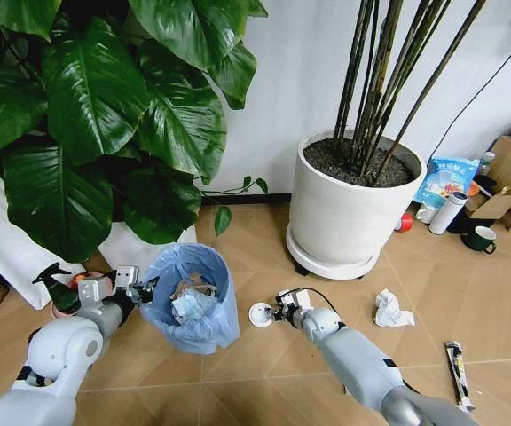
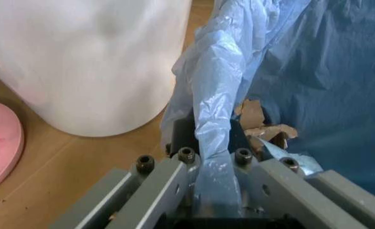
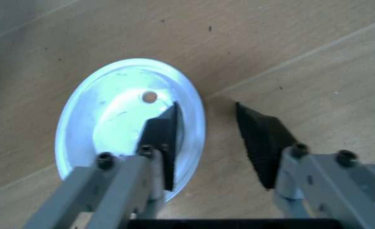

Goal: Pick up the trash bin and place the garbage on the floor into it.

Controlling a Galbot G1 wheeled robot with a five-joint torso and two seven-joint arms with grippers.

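The trash bin (image 1: 190, 309), lined with a crinkly light blue bag (image 2: 315, 71), stands on the wooden floor (image 1: 238, 377) and holds crumpled paper. My left gripper (image 1: 140, 290) (image 2: 213, 160) is shut on its rim and bag edge. Just right of the bin lies a small white round lid (image 1: 261, 314) (image 3: 111, 129). My right gripper (image 1: 279, 310) (image 3: 206, 109) is open and straddles the lid's edge, one finger over the lid and one over the floor. Farther right lie a crumpled white tissue (image 1: 390, 309) and a thin dark wrapper (image 1: 457, 373).
A large white pot (image 1: 353, 209) of bamboo stands behind the lid. A leafy plant's white pot (image 2: 86, 62) sits close behind the bin, beside a green spray bottle (image 1: 56, 286). Cups, a bag and boxes (image 1: 468, 200) crowd the far right corner.
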